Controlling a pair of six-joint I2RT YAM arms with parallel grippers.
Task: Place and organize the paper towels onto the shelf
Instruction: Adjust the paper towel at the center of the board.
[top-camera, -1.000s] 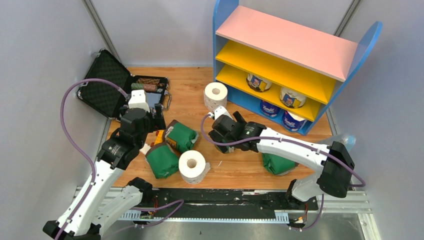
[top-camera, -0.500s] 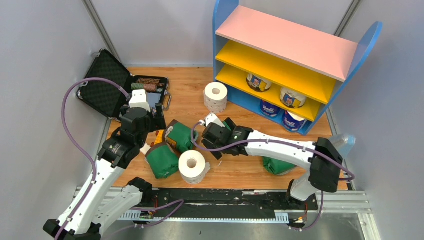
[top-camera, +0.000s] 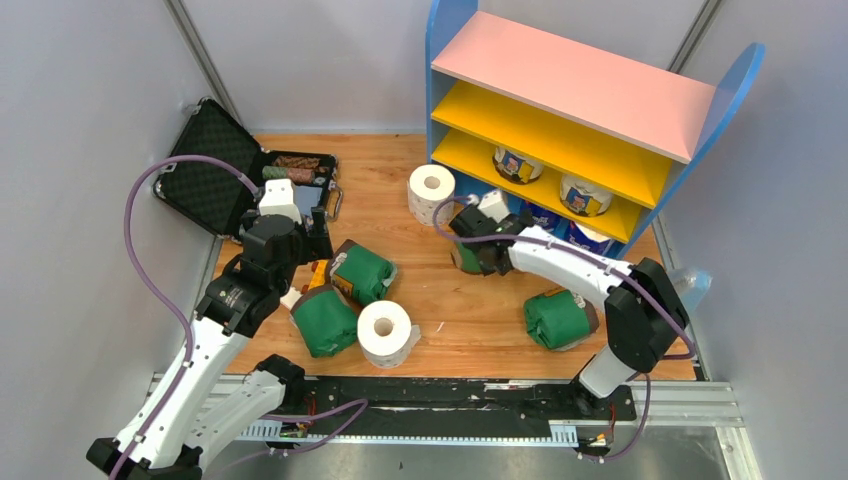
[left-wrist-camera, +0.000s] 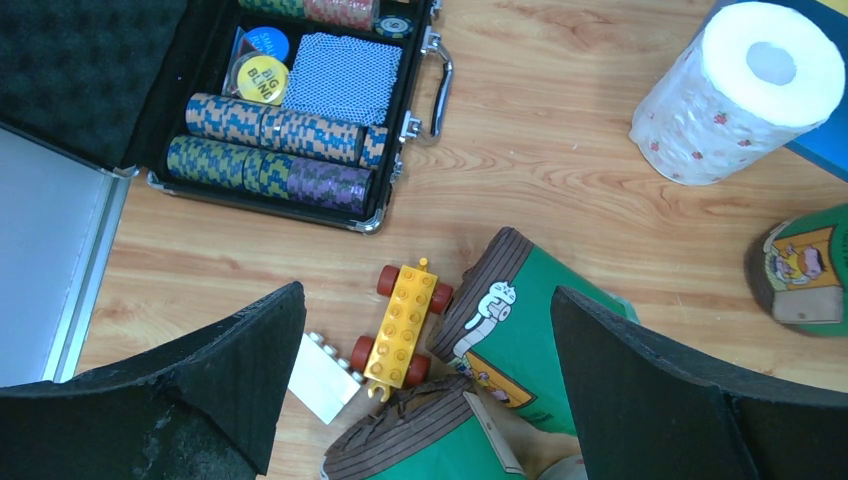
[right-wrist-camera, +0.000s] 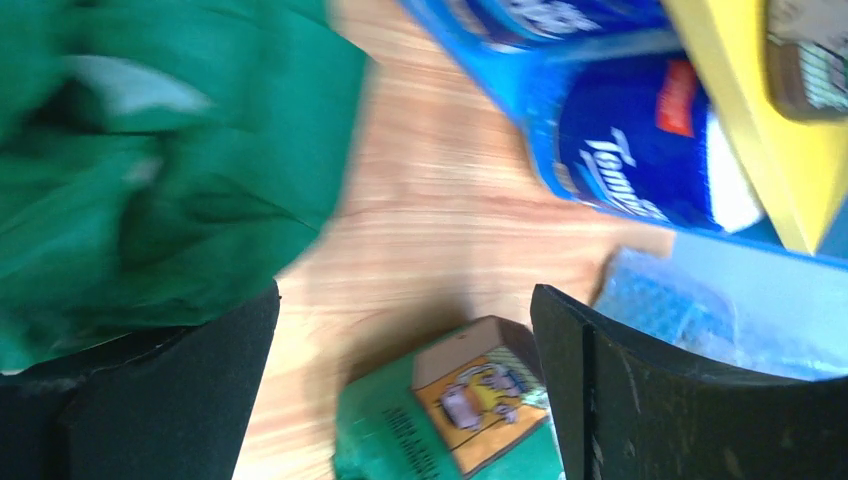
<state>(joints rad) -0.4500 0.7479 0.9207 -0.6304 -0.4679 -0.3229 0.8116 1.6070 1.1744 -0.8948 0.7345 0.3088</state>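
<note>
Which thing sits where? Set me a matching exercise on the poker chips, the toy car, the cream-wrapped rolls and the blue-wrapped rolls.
Things:
1. poker chips
2. toy car
3. cream-wrapped rolls
4. blue-wrapped rolls

Places:
A. on the lower yellow board of the shelf
B. on the table, beside a green-wrapped roll
C. at the bottom of the shelf, under that board
D. in the open black case

Pairs: 1-D, 2-B, 3-A, 4-C
</note>
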